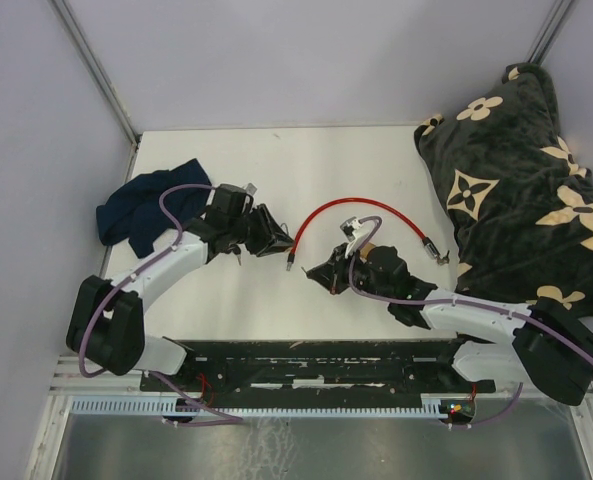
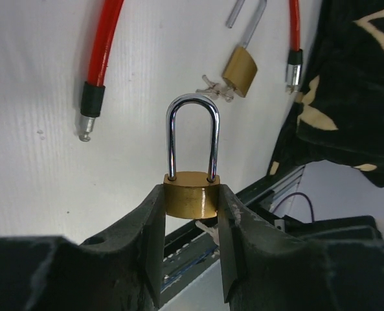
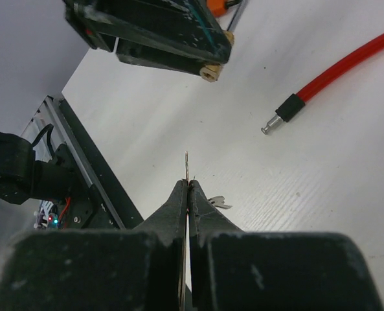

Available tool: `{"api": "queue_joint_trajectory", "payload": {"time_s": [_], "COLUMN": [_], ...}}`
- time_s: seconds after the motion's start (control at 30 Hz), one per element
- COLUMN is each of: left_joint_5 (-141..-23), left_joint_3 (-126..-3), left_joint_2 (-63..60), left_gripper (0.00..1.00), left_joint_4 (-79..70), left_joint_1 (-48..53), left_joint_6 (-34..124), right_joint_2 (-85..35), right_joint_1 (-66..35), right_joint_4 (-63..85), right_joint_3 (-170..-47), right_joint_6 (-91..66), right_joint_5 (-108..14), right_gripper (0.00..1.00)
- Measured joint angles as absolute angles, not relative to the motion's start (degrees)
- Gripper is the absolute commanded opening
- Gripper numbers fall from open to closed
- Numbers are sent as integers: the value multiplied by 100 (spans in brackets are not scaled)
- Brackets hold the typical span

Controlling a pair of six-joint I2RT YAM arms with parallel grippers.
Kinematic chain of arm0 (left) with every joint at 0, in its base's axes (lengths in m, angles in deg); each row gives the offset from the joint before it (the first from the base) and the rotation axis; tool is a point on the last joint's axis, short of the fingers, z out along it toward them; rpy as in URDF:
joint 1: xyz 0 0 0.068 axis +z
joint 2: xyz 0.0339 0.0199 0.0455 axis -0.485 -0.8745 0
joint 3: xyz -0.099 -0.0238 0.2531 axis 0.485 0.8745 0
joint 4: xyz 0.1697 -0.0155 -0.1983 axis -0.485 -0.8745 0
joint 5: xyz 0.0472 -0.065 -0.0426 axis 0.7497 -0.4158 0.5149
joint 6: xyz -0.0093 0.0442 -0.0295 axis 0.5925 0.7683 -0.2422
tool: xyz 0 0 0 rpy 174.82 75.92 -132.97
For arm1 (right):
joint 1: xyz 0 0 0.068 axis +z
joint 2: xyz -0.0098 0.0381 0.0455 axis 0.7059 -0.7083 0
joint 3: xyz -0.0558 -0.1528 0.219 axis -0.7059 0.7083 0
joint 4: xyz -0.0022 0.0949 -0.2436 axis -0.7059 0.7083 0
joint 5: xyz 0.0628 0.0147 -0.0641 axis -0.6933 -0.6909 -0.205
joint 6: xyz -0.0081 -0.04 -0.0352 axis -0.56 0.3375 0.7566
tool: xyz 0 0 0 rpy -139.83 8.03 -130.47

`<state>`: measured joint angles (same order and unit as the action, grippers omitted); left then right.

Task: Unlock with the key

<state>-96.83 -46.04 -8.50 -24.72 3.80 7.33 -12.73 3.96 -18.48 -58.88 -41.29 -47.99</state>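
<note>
We see padlock held left, key held right, mid-table.
Left gripper fingers pinch the brass padlock by its body, shackle upright; right gripper fingers are pressed together on a thin key, near the red cable.

White bench, bearing a red cable arched mid-surface, a brass padlock inside its arc, blue cloth left, flower-patterned blanket right.

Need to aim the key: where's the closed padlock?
Left wrist view, centre: the closed padlock is clamped in the left gripper, shackle outward, red cable beyond it.
</note>
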Motion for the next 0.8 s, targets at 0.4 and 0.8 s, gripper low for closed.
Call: {"api": "queue_joint_trajectory", "payload": {"time_s": [0.4,0.8], "left_joint_5": [-9976,-10076], "left_joint_3": [-3817,-3694], "left_joint_2": [-138,-138], "left_gripper": [3,3], "left_joint_4": [-1384,-1091], "left_joint_1": [343,234], "left_joint_6": [-740,-1007], "right_joint_2": [-1444,-1678], "right_joint_1": [525,525], "right_joint_4": [-1848,-1903], "right_joint_3": [-5978,-6209], "right_joint_6": [-4313,-4306], "right_joint_5": [-4131,-4037], "right_gripper": [2,2]}}
